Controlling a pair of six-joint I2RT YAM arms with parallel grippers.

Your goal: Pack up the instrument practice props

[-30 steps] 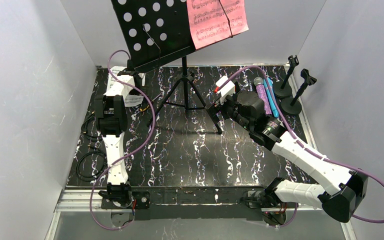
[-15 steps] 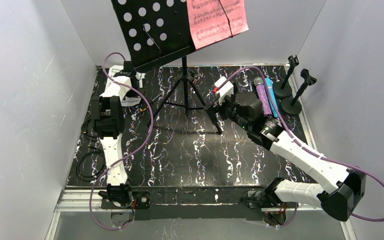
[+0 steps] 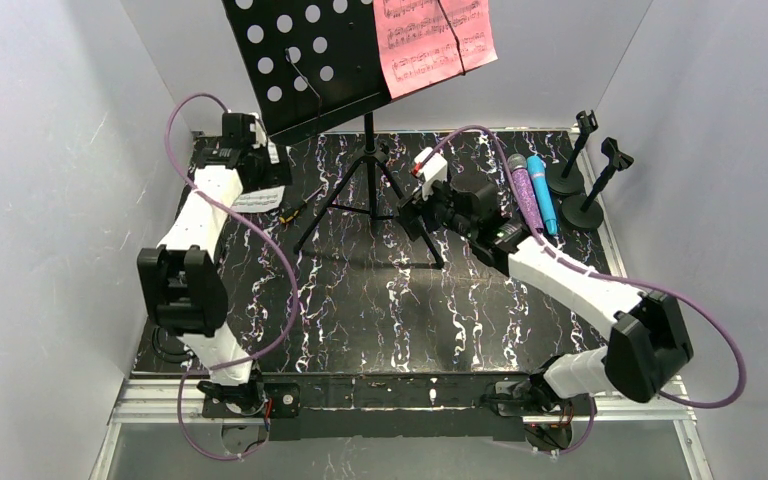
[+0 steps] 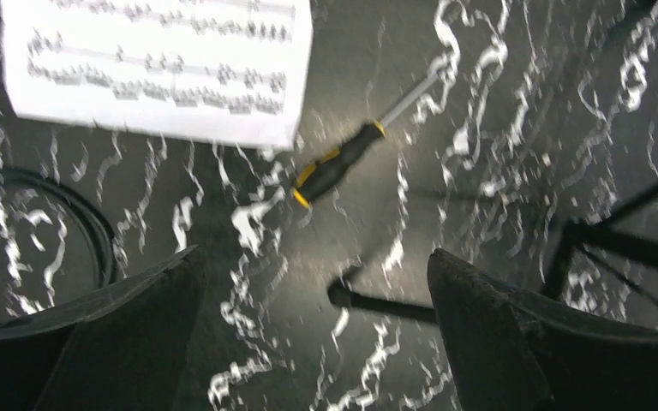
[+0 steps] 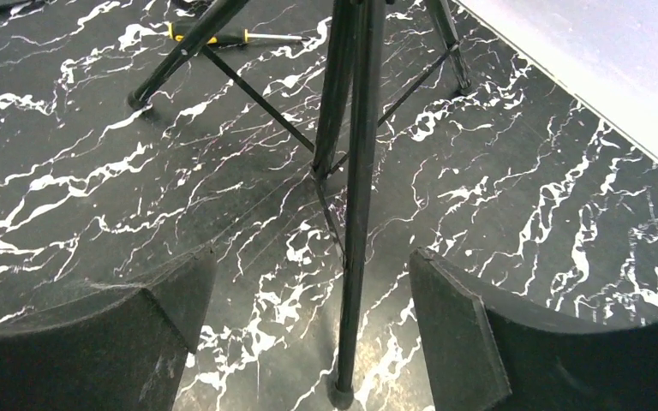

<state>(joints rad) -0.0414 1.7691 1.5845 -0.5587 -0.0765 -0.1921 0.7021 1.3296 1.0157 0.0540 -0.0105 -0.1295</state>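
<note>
Right wrist: tripod leg (image 5: 355, 214) before wide right claw (image 5: 308, 261), screwdriver (image 5: 221, 36) beyond.

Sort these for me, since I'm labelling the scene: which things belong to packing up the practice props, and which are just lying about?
To pack: blue microphone, purple glitter microphone, pink music sheet, white music sheet, back mic holder, front mic holder.

Lying about: tripod music stand, screwdriver, coiled black cable.
</note>
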